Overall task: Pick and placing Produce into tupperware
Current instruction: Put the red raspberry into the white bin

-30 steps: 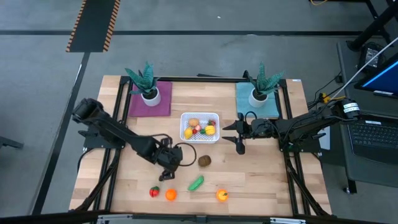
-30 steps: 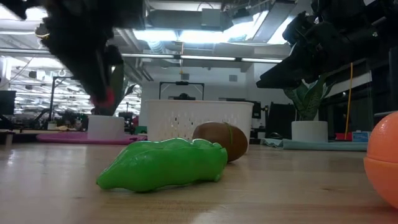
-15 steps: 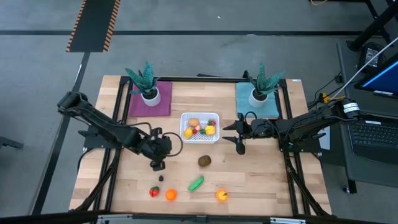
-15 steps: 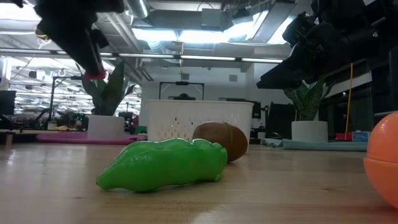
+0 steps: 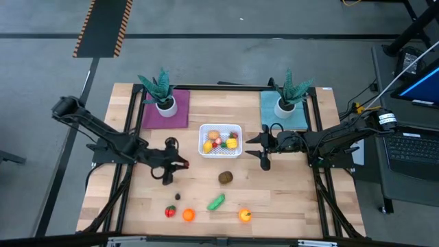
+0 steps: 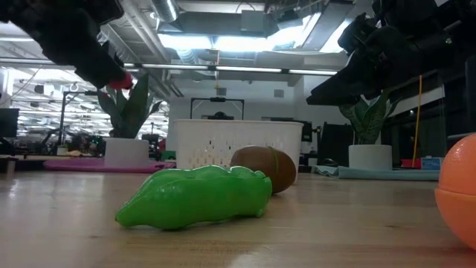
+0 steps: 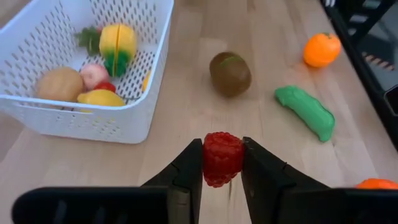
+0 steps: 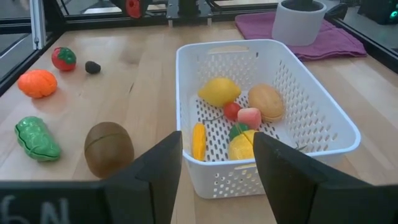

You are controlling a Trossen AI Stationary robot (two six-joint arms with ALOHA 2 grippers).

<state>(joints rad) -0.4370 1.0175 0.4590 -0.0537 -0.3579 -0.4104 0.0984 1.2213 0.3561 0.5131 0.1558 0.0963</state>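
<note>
Above the pale wooden table [image 5: 288,199], the left gripper [image 7: 222,163] carries a small red toy raspberry [image 7: 222,158] pinched between narrowly parted fingers; next comes a swing over the white perforated plastic basket [image 5: 220,140] nearby and release. Beside the basket, the right gripper [image 8: 217,155] waits half open, empty.

Even, bright overhead light; shadows on the table [image 5: 288,199] are short and soft. In the low view, ceiling lights [image 6: 223,41] at 12 o'clock glare white, arms read as silhouettes, and the orange [image 6: 457,190] at 3 o'clock blurs.
</note>
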